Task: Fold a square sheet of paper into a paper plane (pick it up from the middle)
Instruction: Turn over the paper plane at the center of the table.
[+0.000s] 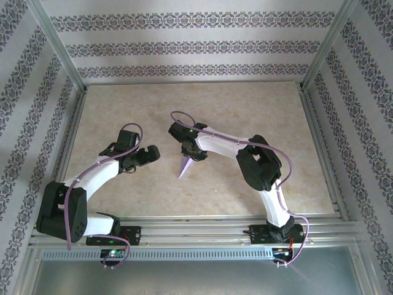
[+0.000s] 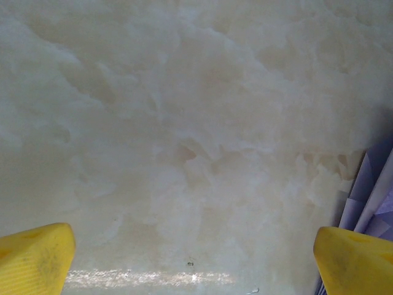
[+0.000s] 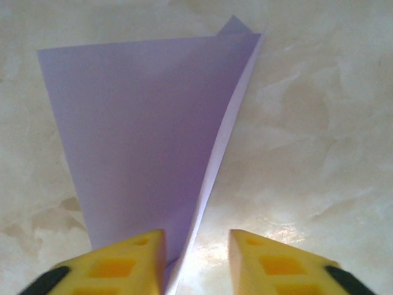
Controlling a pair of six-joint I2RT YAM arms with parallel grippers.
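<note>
- Pale lavender pointed folded paper plane (image 1: 184,167) lies mid-table; bare beige marbled tabletop (image 1: 258,110) all round.
- Right gripper (image 3: 196,261), partly parted, straddles its folded edge unclamped.
- Left gripper (image 2: 193,264) gapes empty beside its edge.

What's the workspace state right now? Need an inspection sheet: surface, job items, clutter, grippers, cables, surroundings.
Surface: table, pale marbled top, bare around the paper.
Job's things: paper plane, lavender, folded to a slim point, lying flat mid-table.
Clutter: nothing seen.
Grippers: left gripper wide open over bare table, paper at its right edge. Right gripper narrowly open, low over the paper, whose folded edge runs between the fingers.
Cables: lavender cables looped along both arms, none lying on the paper.
Surroundings: patterned walls on three sides, metal frame along the near edge.
</note>
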